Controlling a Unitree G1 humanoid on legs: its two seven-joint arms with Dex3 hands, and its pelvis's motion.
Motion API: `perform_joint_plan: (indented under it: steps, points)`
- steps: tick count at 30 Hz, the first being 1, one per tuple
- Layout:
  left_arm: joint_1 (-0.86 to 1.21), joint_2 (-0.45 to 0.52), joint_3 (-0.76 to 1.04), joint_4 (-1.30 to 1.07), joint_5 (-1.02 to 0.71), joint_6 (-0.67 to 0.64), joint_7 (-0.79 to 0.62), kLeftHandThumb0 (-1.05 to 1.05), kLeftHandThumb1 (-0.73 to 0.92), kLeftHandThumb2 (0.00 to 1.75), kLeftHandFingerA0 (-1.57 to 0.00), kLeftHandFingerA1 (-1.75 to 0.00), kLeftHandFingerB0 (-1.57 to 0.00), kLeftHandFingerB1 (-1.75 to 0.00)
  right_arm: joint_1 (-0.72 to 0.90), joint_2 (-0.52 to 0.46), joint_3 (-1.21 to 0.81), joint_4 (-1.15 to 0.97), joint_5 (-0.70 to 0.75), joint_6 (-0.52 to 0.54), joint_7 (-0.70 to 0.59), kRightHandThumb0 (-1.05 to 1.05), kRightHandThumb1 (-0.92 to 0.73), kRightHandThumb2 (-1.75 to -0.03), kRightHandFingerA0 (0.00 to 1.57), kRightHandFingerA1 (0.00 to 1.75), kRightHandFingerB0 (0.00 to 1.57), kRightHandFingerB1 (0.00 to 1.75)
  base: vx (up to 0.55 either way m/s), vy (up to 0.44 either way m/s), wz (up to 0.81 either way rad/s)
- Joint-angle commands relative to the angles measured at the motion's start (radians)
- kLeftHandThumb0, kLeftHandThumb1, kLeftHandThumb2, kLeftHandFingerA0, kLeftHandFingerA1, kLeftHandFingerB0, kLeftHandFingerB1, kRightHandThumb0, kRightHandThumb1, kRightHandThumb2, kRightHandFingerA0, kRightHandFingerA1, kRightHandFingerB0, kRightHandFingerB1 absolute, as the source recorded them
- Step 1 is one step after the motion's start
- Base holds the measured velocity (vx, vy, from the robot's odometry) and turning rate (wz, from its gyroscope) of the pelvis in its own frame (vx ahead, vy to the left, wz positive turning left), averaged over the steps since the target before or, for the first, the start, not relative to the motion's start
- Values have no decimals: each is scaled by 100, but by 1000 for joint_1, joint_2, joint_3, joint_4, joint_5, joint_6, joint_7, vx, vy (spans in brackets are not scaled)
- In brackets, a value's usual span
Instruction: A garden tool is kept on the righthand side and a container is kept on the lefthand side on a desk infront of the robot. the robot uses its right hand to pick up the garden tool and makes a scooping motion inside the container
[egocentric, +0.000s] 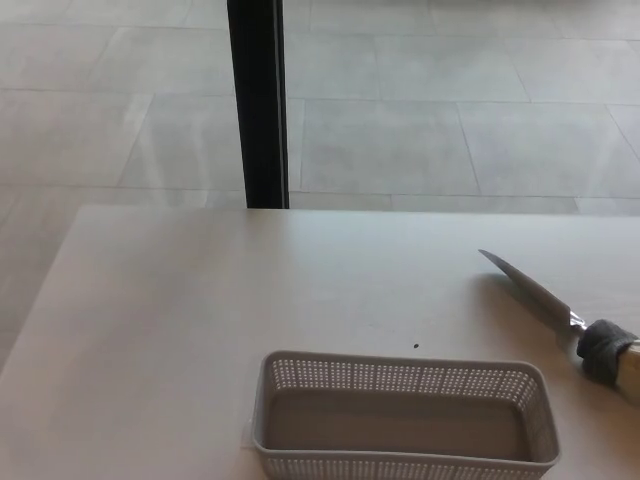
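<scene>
The pale desk (170, 340) fills the lower view, a black post (258, 100) behind its far edge. A grey perforated basket (400, 415) sits at the near edge. The trowel (560, 315) lies by the right edge, blade pointing away. No hand shows.

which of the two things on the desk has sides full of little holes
The grey basket at the near edge of the desk; its walls are perforated. The garden tool, at the right, has a plain pointed metal blade.
</scene>
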Motion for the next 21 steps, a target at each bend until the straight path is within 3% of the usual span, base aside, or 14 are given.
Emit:
perform_joint_plan:
  steps: [1,2,4,5,8,9,12,13,14,15,16,17,18,21]
  points:
    - [-14,32,25,21,-30,-19,-44,-75,-2,117,-92,-110,-75,-101,-83,-71,-157,35,193,-76,33,-87,-60,-92,0,30,0,23,0,0,0]
    - [-14,31,23,28,-25,-32,-48,-82,2,111,-102,-113,-77,-98,-108,-95,-185,-1,209,-80,29,-81,-79,-74,0,25,0,12,0,0,0]
    - [-19,29,32,36,-33,-28,-55,-77,0,112,-88,-109,-74,-100,-164,-154,-221,-85,229,-49,23,-90,-83,-66,0,3,0,12,0,0,0]
    - [-15,31,28,34,-29,-34,-58,-81,4,110,-86,-107,-74,-97,-186,-173,-235,-128,236,-11,20,-99,-72,-111,0,23,0,22,0,0,0]
    - [-12,33,23,36,-23,-23,-51,-76,2,112,-82,-109,-71,-97,-234,-230,-284,-382,277,41,27,-105,-71,-111,0,11,0,10,0,0,0]
    - [-9,35,27,34,-28,-27,-57,-68,2,111,-103,-113,-82,-100,-270,-257,-282,-493,278,61,13,-97,-61,-108,3,19,9,23,0,0,0]
    - [-4,33,35,39,-34,-35,-51,-72,-4,116,-95,-109,-78,-101,-338,-317,-257,-603,251,82,22,-87,-57,-105,0,37,0,26,0,0,0]
    - [-4,34,37,39,-36,-34,-52,-73,-4,119,-91,-111,-76,-102,-346,-330,-241,-650,241,106,28,-97,-79,-64,4,46,2,39,0,0,0]
    - [-5,35,40,40,-38,-31,-53,-73,-4,119,-91,-111,-76,-102,-358,-351,-218,-716,226,138,39,-97,-79,-64,4,46,2,39,0,0,0]
    - [-3,36,37,39,-36,-31,-53,-71,2,111,-104,-113,-79,-99,-375,-362,-201,-733,222,140,59,-94,-59,-101,7,59,4,41,0,0,0]
    - [0,37,32,37,-32,-33,-54,-71,2,111,-100,-113,-78,-99,-399,-383,-163,-772,206,134,92,-98,-76,-64,8,66,3,42,0,0,0]
    - [3,36,31,37,-30,-36,-55,-71,2,111,-100,-113,-78,-99,-395,-387,-150,-803,190,131,99,-98,-76,-64,8,66,3,42,0,0,0]
    - [6,34,26,39,-26,-43,-55,-75,3,111,-100,-112,-77,-98,-408,-393,-125,-814,169,124,105,-101,-58,-99,8,71,4,49,0,0,0]
    - [-2,33,24,43,-23,-44,-55,-77,-2,116,-95,-108,-76,-100,-445,-396,-47,-847,103,76,118,-98,-57,-96,6,72,5,54,0,0,0]
